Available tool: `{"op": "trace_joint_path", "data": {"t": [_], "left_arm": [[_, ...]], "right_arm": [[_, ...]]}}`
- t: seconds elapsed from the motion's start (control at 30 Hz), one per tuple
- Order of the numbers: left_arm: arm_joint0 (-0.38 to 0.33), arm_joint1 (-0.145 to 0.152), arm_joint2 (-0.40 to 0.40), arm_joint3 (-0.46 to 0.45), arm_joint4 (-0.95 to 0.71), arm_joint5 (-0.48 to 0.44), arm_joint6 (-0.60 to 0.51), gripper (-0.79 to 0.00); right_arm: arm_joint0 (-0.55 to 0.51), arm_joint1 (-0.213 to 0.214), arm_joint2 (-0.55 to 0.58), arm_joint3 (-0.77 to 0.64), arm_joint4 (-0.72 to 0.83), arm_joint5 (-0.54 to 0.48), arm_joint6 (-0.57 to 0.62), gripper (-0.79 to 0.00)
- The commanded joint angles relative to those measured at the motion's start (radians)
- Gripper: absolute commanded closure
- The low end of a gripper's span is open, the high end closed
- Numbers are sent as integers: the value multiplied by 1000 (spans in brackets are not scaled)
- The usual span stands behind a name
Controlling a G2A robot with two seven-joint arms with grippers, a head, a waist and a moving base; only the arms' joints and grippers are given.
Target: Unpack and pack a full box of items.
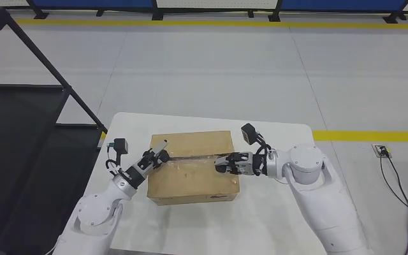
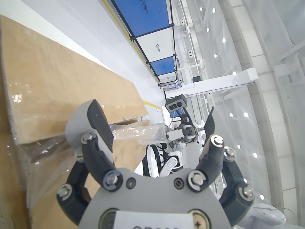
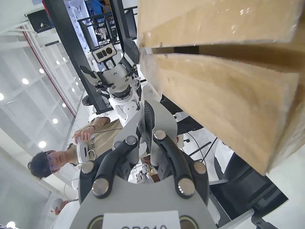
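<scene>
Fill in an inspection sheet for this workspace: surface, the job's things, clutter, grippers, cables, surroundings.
Surface: white table, carrying the box.
Job's things: brown cardboard box, flaps down with a narrow gap along the seam; clear tape strip lifted off the seam.
Clutter: nothing seen.
Grippers: left gripper at one end of the seam, jaws open; right gripper near the other end, jaws shut on the clear tape strip.
Cables: black cable on the floor beside the table.
Surroundings: black metal frame, yellow floor line, blue barrier panels.
</scene>
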Motion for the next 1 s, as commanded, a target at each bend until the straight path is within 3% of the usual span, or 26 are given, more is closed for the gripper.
{"op": "trace_joint_path", "data": {"t": [0.0, 0.2, 0.5, 0.8, 0.97], "left_arm": [[5, 0, 1, -6, -5, -3, -1, -785], [9, 0, 0, -7, -19, -12, 2, -785], [9, 6, 5, -5, -25, -28, -96, -785], [7, 7, 8, 5, -25, -28, -85, -785], [-22, 3, 30, 36, -10, -1, -50, -785]], "right_arm": [[-4, 2, 2, -13, -6, -18, -35, 0], [-22, 7, 0, -38, -11, -27, -97, -6], [15, 10, -18, 12, 1, -5, -125, 0], [33, 14, -33, 40, 19, -8, -132, -3], [37, 17, -38, 51, 27, -10, -131, -99]]}}
